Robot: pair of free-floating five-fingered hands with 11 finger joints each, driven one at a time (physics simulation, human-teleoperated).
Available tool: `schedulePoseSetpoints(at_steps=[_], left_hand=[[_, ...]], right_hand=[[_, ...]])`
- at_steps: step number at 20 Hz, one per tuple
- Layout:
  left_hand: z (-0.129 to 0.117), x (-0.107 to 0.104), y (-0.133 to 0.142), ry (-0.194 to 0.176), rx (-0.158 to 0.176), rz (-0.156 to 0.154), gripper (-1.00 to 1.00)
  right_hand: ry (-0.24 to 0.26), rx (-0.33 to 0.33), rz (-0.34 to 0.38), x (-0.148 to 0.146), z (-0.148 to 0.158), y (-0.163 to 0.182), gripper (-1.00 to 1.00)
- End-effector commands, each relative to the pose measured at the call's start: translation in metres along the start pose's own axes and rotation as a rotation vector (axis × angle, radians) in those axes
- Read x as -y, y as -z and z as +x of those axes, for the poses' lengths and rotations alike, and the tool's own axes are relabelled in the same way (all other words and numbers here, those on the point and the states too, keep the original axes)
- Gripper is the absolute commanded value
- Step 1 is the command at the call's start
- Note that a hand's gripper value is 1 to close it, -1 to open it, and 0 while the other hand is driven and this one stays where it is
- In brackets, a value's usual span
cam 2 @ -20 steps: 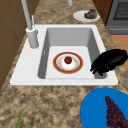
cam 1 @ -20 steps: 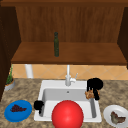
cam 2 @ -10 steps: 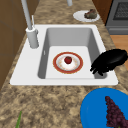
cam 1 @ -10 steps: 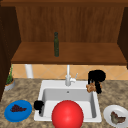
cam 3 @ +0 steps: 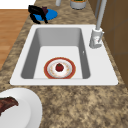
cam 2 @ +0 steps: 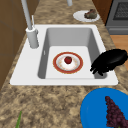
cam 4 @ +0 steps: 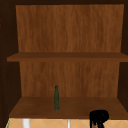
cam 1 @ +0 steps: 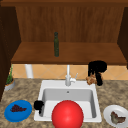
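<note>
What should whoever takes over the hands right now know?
Left hand: open, holding nothing, at the front left rim of the sink, beside the blue plate of grapes.
Right hand: shut on a brown lump, behind the sink's back right corner.
In the basin: a red-rimmed plate with a red fruit.
Done: lump gripped. Left: it is not yet set down anywhere.

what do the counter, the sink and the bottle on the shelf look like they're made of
Counter: probably granite or stone, mottled brown speckle.
Sink: flat white with a grey basin, maybe enamel or composite.
Bottle: likely dark green glass, slim and narrow-necked.
</note>
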Motion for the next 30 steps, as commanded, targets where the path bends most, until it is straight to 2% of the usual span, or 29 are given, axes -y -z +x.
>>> schedulePoseSetpoints(at_steps=[1,3,11,14,19,30], left_hand=[[0.0,0.0,0.0,0.0,0.0,0.0,0.0],[0.0,0.0,0.0,0.0,0.0,0.0,0.0],[0.0,0.0,0.0,0.0,0.0,0.0,0.0],[0.0,0.0,0.0,0.0,0.0,0.0,0.0],[0.0,0.0,0.0,0.0,0.0,0.0,0.0],[0.0,0.0,0.0,0.0,0.0,0.0,0.0]], right_hand=[[0.009,-0.02,0.013,0.029,0.001,0.001,1.0],[0.021,-0.042,0.023,0.043,-0.003,0.005,1.0],[0.023,-0.059,0.028,0.1,-0.003,0.027,1.0],[0.017,-0.012,0.065,0.097,-0.006,0.057,1.0],[0.009,-0.021,0.027,0.104,-0.007,0.101,1.0],[0.005,-0.006,0.037,0.131,-0.02,0.186,1.0]])
